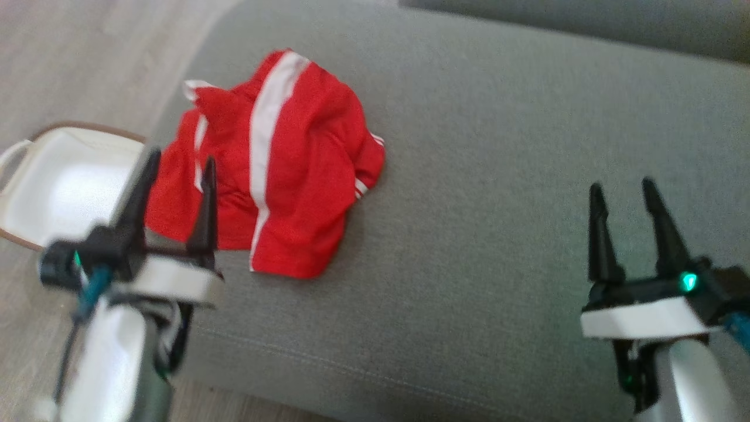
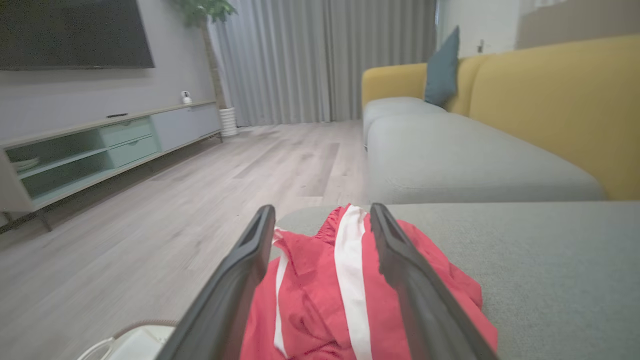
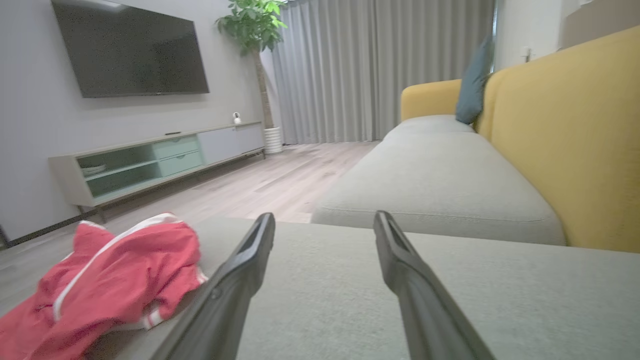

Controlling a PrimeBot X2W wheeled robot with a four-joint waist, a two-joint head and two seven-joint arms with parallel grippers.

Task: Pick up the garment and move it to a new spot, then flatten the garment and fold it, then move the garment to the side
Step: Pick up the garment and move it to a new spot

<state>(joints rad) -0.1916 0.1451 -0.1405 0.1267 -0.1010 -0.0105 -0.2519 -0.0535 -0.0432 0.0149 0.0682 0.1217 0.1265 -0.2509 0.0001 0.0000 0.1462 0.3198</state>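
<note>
**Figure: a home living room.** We see a wall-mounted TV [image 3: 132,55] above a low console [image 3: 150,160] with open shelves and drawers. A tall potted plant [image 3: 255,22] stands at the console's far end, and grey floor-length curtains [image 3: 380,70] cover the far wall. Along the right side runs a sofa [image 3: 560,135] with a yellow back and grey seat cushions [image 3: 440,185]. A teal pillow [image 3: 472,87] leans against the back near its far end. We note a pale wood-plank floor [image 3: 280,185] between console and sofa.
</note>
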